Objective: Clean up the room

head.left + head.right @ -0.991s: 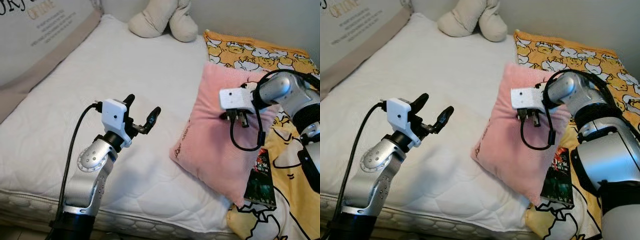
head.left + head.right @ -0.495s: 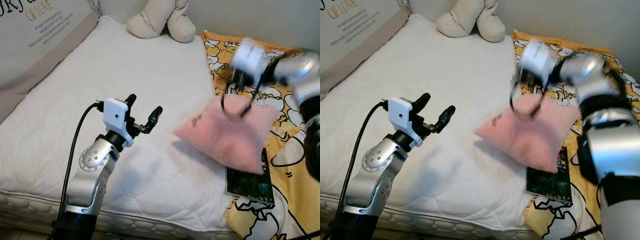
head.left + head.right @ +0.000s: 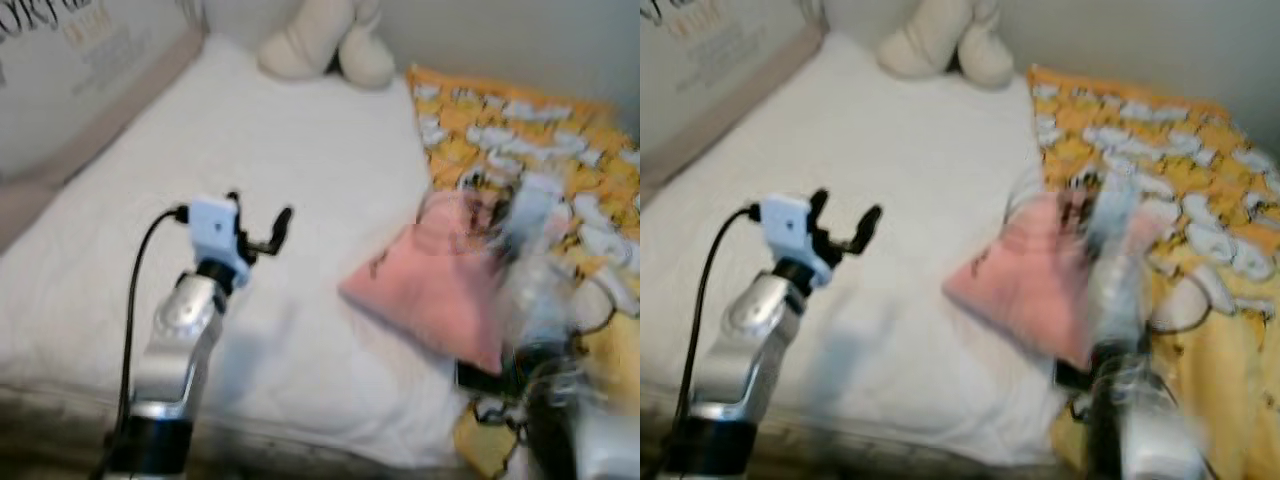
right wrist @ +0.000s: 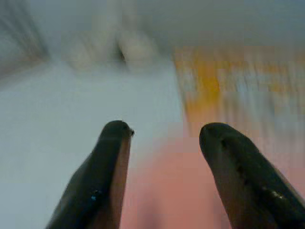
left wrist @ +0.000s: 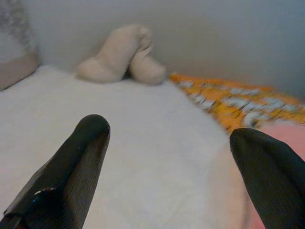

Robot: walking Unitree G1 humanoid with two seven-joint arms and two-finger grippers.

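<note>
The pink pillow point(image 3: 440, 295), gripped and lifted half a second ago, is now seen released on the bed point(image 3: 300, 150) just below the blurred right pincer point(image 4: 164, 138), its fingers apart, while the left pincer point(image 3: 262, 228) is held spread, well apart.

- The left arm point(image 3: 180, 330) is silver metal — a rounded joint housing up top, a black collar at its base.
- A black cable point(image 3: 135, 290) loops from the white boxy wrist block point(image 3: 213, 228) down alongside that arm.
- The left gripper point(image 3: 262, 222) has two slim black fingers point(image 5: 71, 167), smooth and rounded at the tips.
- The right arm point(image 3: 1120, 330) is a silvery blur with dark cabling — detail cannot be made out.
- The right gripper point(image 4: 164, 138) carries the same long black fingers, glossy and tapered.
</note>
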